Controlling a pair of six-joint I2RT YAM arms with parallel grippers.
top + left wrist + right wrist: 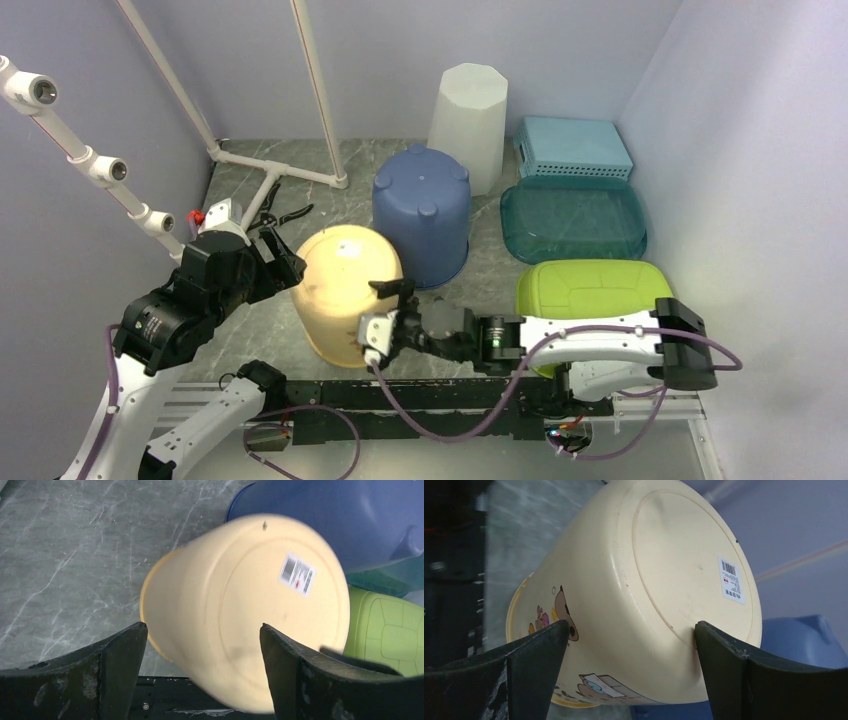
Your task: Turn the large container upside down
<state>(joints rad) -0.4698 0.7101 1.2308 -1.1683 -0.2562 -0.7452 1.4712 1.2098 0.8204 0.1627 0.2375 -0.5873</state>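
I cannot see inside the cream container [345, 290]. Its mouth faces the table and its near rim is cut off behind my right gripper [385, 320]. Whether either finger touches its wall I cannot tell.

Beyond that gripper, the blue bucket [422, 215] and the white bin [468, 110] stand base-up, their insides hidden. The green tub [590, 290] sits beside the right arm.

The container lies between both hands, tilted, with its flat base turned up and bearing a barcode sticker [731, 580]. Cartoon animals are printed on its side. My left gripper [202, 630] is spread wide with the container just ahead of its fingertips. The right gripper's jaws are also parted fully, flanking the base.
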